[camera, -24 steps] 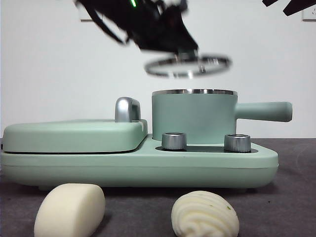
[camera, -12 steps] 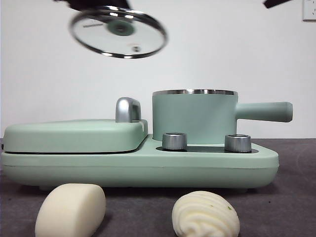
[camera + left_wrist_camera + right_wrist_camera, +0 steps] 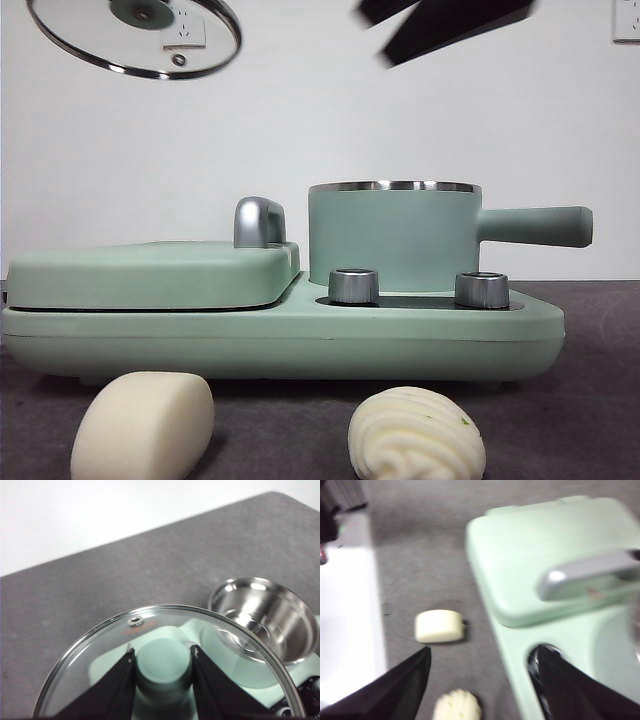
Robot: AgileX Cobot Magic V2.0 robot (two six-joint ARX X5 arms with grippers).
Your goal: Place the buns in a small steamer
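The small steamer (image 3: 390,235) stands uncovered on the right of the mint base, its steel inside (image 3: 265,617) showing in the left wrist view. My left gripper (image 3: 163,652) is shut on the green knob (image 3: 162,672) of the glass lid (image 3: 135,40), held high at the left, away from the pot. Two buns lie on the grey table in front: a smooth oblong one (image 3: 143,425) (image 3: 439,625) and a swirled one (image 3: 416,435) (image 3: 457,706). My right gripper (image 3: 484,651) (image 3: 440,25) hangs open and blurred high above the pot, holding nothing.
A flat mint griddle (image 3: 150,272) (image 3: 545,550) with a chrome handle (image 3: 258,220) (image 3: 590,577) fills the left of the base. Two steel knobs (image 3: 352,285) (image 3: 481,289) sit in front of the pot. The pot's long handle (image 3: 535,225) points right.
The lid has been carried up and to the left, off the pot. The right gripper has come in from the top right corner toward the middle.
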